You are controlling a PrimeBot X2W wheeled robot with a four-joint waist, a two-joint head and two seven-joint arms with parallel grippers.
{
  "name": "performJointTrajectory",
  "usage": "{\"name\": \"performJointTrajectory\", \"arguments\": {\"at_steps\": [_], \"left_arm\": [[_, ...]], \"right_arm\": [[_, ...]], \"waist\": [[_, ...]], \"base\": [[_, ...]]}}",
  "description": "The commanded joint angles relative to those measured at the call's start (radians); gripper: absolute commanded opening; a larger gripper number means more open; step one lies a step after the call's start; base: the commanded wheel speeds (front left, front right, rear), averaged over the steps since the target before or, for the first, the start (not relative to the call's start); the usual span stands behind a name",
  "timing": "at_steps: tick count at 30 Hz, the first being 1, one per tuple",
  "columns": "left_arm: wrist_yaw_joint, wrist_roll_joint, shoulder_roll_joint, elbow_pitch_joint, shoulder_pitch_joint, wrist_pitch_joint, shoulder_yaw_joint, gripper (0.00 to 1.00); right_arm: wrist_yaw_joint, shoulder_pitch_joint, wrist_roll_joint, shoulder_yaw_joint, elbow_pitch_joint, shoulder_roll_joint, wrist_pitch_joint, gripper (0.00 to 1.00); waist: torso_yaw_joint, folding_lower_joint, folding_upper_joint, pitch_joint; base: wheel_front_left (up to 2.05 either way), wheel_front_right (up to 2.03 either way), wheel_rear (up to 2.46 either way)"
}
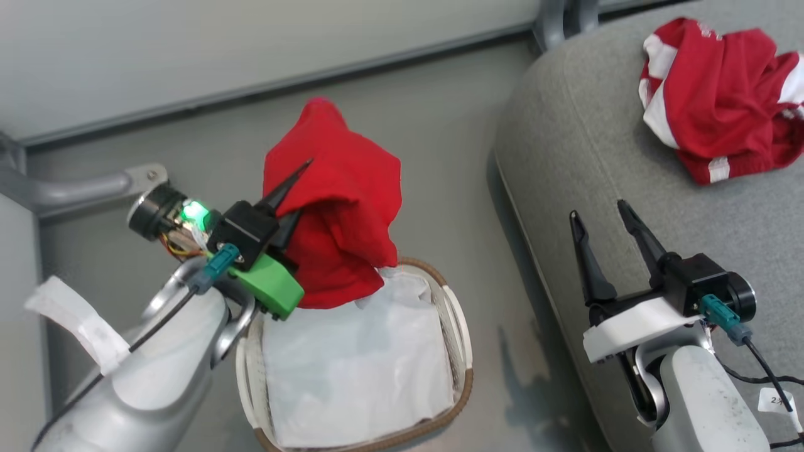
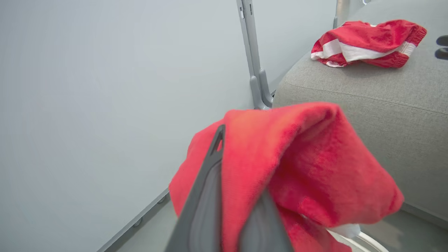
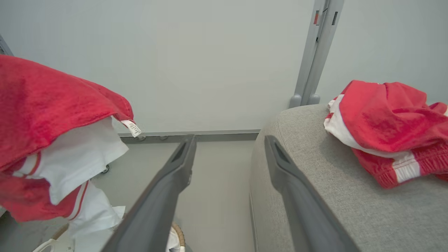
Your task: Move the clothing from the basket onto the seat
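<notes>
garment [image 1: 339, 207]: red; hangs from left jaws above far rim of basket [image 1: 463, 351]; not yet over seat [image 1: 584, 144]
left jaws: pressed together on a fold of the garment; one finger buried in cloth
right jaws: spread, empty; moving over seat's near edge
other garment [image 1: 722, 94]: lies on seat, well apart from the edge
slip risk: grip looks like one small fold; a quick swing could shake it loose; it would land on floor [image 1: 452, 157] between basket and seat
snag risk: low hem sits at liner [image 1: 358, 370]; cannot tell if touching; if caught, liner lifts out or basket tips
clash risk: path to seat runs near right jaws; left arm could hit them unless it goes high or they clear
edge risk: release over rounded edge; cloth likely slides off
</notes>
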Motion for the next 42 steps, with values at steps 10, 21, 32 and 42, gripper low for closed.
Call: {"name": "performJointTrajectory", "arguments": {"at_steps": [10, 21, 32, 42], "left_arm": [[-0.002, -0.040, 0.059, -0.071, -0.195, 0.005, -0.090, 0.00], [-0.001, -0.076, 0.035, -0.080, -0.315, 0.023, -0.154, 0.00], [-0.001, -0.101, 0.011, -0.093, -0.378, 0.040, -0.210, 0.00], [0.000, -0.117, -0.036, -0.109, -0.384, 0.032, -0.250, 0.00]], "right_arm": [[-0.001, 0.045, -0.010, 0.063, 0.021, -0.004, -0.002, 1.00], [-0.001, -0.010, 0.008, 0.269, 0.059, -0.004, -0.002, 1.00], [-0.001, -0.090, 0.046, 0.436, 0.086, -0.004, -0.002, 1.00], [-0.001, -0.246, 0.045, 0.472, 0.200, -0.004, -0.002, 1.00]], "waist": [[0.076, 0.0001, 0.0000, -0.216], [0.086, 0.0001, 0.0000, -0.250], [0.115, 0.0001, 0.0000, -0.258], [0.143, 0.0001, 0.0000, -0.254]], "base": [[0.00, 0.00, 0.00], [0.00, 0.00, 0.00], [0.00, 0.00, 0.00], [0.00, 0.00, 0.00]]}}
